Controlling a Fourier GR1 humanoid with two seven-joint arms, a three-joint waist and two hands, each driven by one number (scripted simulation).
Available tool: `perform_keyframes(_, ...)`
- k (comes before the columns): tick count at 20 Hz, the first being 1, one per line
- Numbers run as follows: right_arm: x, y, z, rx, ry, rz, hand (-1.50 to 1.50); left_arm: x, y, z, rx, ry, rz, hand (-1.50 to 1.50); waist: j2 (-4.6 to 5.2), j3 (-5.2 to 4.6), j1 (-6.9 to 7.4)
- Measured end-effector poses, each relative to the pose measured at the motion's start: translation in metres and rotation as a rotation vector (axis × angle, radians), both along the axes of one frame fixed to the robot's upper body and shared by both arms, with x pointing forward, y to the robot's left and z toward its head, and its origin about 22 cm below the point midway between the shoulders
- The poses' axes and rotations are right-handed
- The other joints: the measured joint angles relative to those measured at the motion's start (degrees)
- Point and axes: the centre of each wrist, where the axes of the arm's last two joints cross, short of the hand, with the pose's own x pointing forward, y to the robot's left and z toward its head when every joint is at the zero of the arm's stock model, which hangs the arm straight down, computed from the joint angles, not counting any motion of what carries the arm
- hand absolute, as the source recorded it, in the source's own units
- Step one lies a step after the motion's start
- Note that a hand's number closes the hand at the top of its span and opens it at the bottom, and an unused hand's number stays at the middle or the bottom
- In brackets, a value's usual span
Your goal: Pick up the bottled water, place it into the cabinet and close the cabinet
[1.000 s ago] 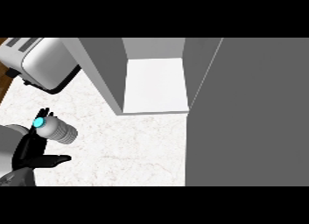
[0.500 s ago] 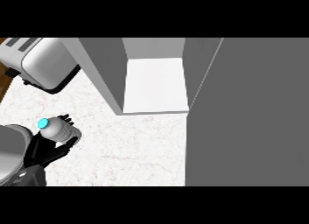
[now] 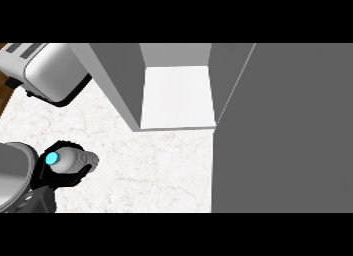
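The left robot hand is curled round the bottled water at the lower left of the tabletop, a smooth, rigid bottle that looks light yet slippery, best gripped mid-body, below the cap.

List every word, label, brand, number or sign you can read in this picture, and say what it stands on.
There is no readable text anywhere in the head view.
bottled water, held in the left hand: no label writing shows, only a cyan cap.
toaster: no brand or numbers show.
cabinet: plain grey and white surfaces, no signs.
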Motion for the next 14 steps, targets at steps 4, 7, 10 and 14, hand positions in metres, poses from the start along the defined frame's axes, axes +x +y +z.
perform_keyframes(4,-0.002,0.002,0.0,0.008,0.004,0.004,-1.5,0.004,-0.014,-0.003,-0.009,-0.017,-0.02,1.5,-0.22,0.07,0.3)
perform_keyframes(7,-0.002,0.0,0.0,0.001,0.001,-0.006,-1.5,0.003,-0.041,-0.012,-0.008,-0.062,0.005,1.5,-0.51,0.32,0.8)
perform_keyframes(10,-0.001,0.0,0.0,-0.006,0.004,-0.012,-1.5,0.005,-0.076,-0.019,-0.017,-0.101,0.022,1.5,-0.8,0.51,1.3)
perform_keyframes(14,0.001,0.0,-0.001,-0.006,0.01,-0.016,-1.5,0.007,-0.107,-0.021,-0.05,-0.107,-0.002,1.5,-0.88,0.45,1.59)
